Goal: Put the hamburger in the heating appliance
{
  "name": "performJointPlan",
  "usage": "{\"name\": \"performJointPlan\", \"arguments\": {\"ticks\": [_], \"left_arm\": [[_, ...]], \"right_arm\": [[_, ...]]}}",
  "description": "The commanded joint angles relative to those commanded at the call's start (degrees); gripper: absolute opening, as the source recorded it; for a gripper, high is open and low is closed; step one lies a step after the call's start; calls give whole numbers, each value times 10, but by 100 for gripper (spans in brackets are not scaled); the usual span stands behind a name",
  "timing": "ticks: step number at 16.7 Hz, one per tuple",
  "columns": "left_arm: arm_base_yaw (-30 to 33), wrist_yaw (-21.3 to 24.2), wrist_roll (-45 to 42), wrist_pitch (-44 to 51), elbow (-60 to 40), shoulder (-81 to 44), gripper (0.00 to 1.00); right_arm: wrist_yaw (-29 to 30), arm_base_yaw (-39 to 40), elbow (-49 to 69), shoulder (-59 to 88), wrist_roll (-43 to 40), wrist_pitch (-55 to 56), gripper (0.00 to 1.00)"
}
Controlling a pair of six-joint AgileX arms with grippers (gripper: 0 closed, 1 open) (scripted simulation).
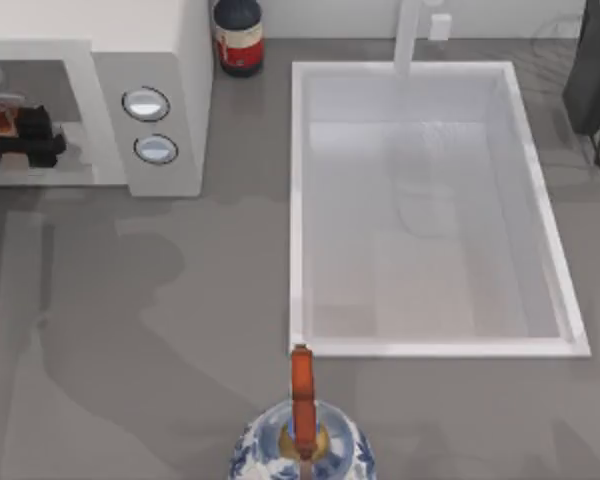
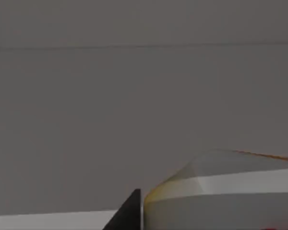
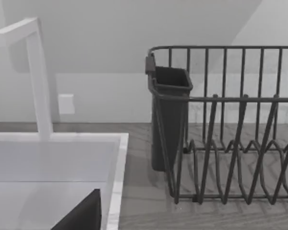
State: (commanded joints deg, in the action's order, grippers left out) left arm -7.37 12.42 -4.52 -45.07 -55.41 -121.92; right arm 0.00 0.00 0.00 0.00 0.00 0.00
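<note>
The heating appliance (image 1: 150,60), a white microwave with two round knobs, stands at the table's back left. My left gripper (image 1: 35,135) reaches into its front cavity, shut on the hamburger (image 1: 5,118). In the left wrist view the hamburger (image 2: 221,191) is very close, a pale bun with an orange-yellow edge. It sits against a dark fingertip (image 2: 129,215) just above the cavity's white floor, and the grey back wall lies beyond it. A dark fingertip (image 3: 81,215) of my right gripper shows in front of the sink's right edge in the right wrist view, with nothing held.
A large white sink (image 1: 295,200) with a faucet (image 1: 410,35) takes up the middle and right. A dark bottle (image 1: 238,35) stands beside the microwave. A blue-and-white kettle (image 1: 300,440) sits at the front edge. A wire dish rack (image 3: 230,143) with a dark cup stands at the back right.
</note>
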Motion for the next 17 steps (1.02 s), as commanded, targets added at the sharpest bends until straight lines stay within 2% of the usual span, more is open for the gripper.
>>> {"name": "performJointPlan", "arguments": {"ticks": [5,17], "left_arm": [[-1,-2,-7,66,-120,1,0],[6,-7,-14,171,-312,-44,0]], "right_arm": [[0,0,0,0,0,0,100],[0,0,0,0,0,0,100]]}}
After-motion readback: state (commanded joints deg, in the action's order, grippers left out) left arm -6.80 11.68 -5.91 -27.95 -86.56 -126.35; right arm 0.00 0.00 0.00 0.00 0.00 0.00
